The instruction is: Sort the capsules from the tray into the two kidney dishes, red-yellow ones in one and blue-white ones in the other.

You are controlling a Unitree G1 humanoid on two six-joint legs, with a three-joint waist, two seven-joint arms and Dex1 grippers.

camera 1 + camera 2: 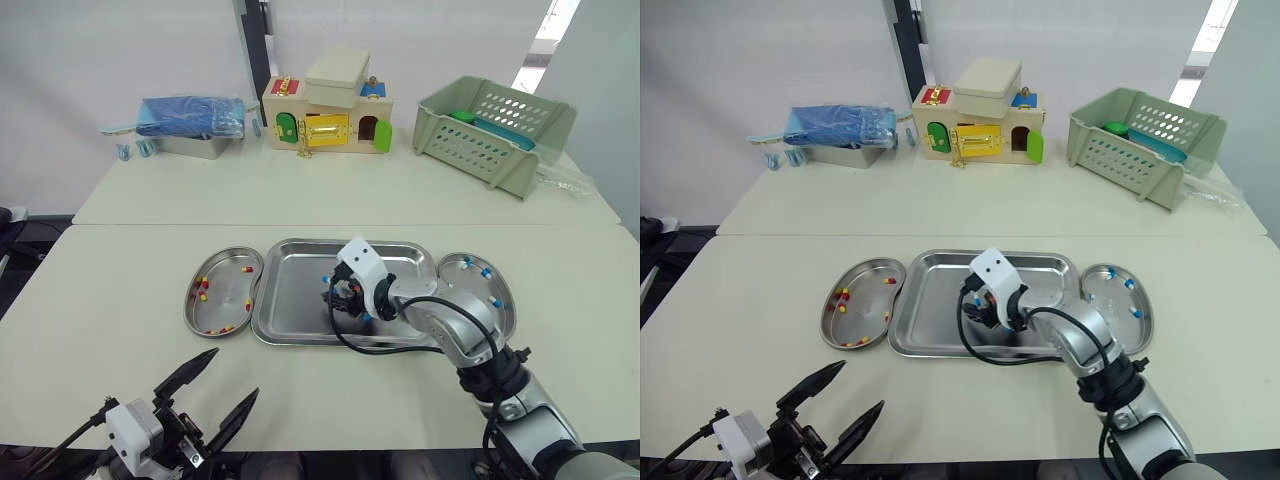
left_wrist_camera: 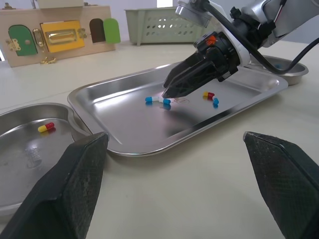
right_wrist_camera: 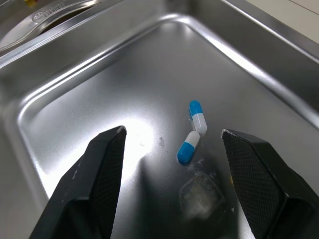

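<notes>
A steel tray (image 1: 290, 300) lies at the table's middle, between two kidney dishes. The left dish (image 1: 228, 292) holds several red-yellow capsules (image 1: 202, 291). The right dish (image 1: 505, 320) holds a few blue-white ones (image 1: 487, 272). My right gripper (image 1: 338, 302) is down inside the tray, open. Two blue-white capsules (image 3: 198, 116) (image 3: 188, 147) lie on the tray floor between its fingers (image 3: 99, 184), untouched. A red-yellow capsule (image 2: 208, 94) lies in the tray under the gripper. My left gripper (image 1: 236, 372) hangs open and empty over the table's near edge, short of the left dish.
On the far table stand a wooden latch-box house (image 1: 328, 110), a green plastic basket (image 1: 495, 130) at the right, and a blue bag on a metal container (image 1: 190, 120) at the left. Bare tabletop lies between my left gripper and the dishes.
</notes>
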